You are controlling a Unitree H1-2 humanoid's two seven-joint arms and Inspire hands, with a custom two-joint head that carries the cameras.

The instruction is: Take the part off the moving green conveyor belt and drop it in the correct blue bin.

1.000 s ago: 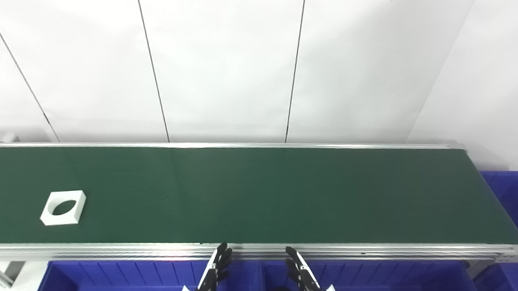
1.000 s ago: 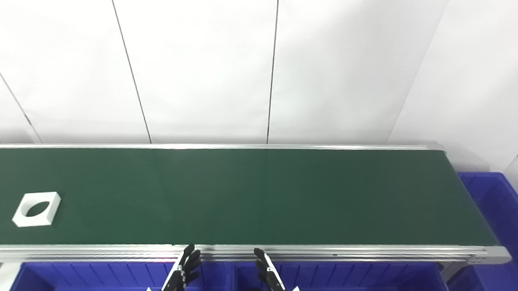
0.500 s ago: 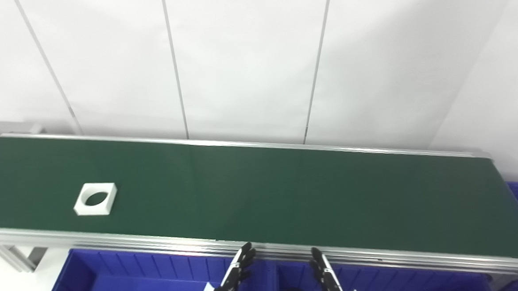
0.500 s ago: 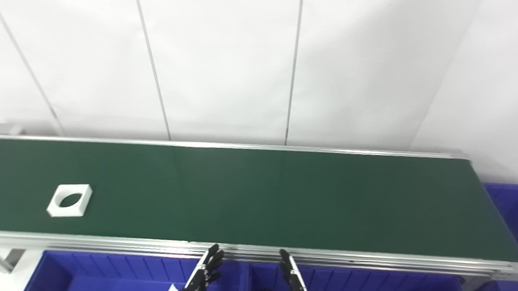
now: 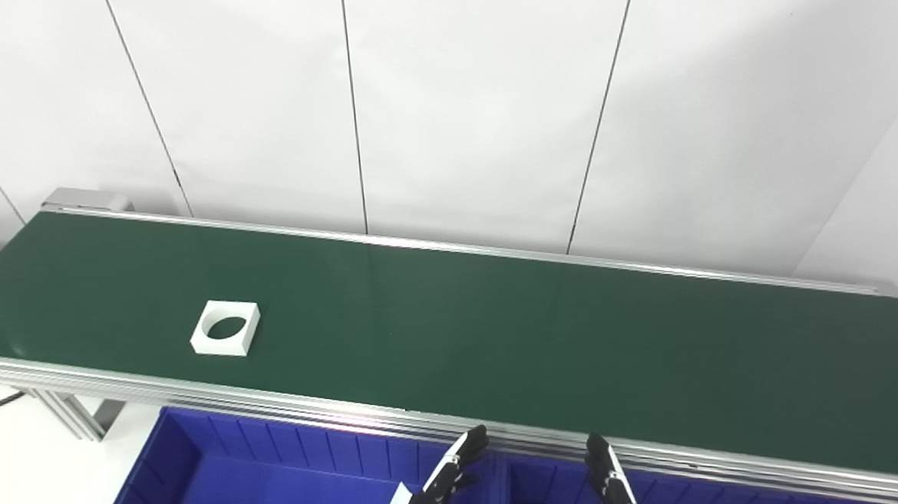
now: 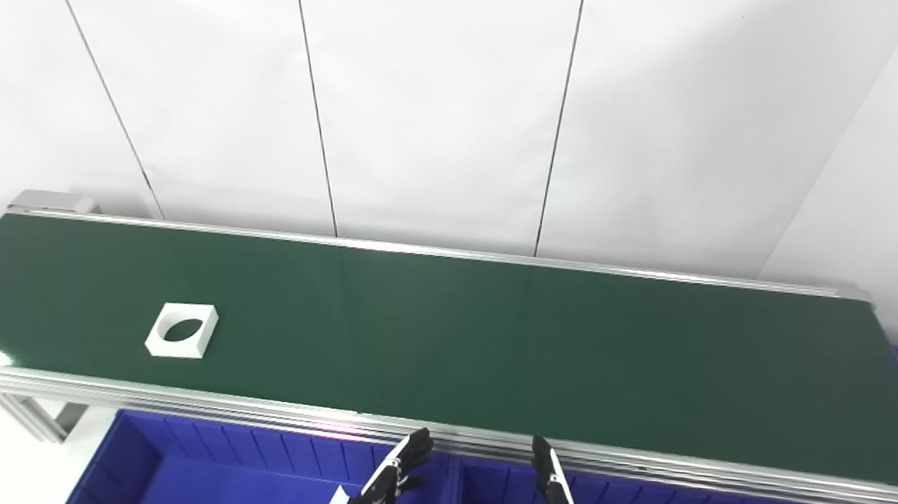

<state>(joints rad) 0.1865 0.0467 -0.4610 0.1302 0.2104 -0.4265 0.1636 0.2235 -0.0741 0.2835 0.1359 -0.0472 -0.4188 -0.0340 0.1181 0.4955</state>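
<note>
Step in hand: waiting; best done by letting the flat white square plastic part with a round hole, well left of and beyond the left robot hand, ride the matte green conveyor belt closer. Both it and the right robot hand hold nothing, fingers apart, over ribbed glossy blue plastic bins.

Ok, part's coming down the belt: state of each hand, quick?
Left hand: open, holding nothing.
Right hand: open, holding nothing.
</note>
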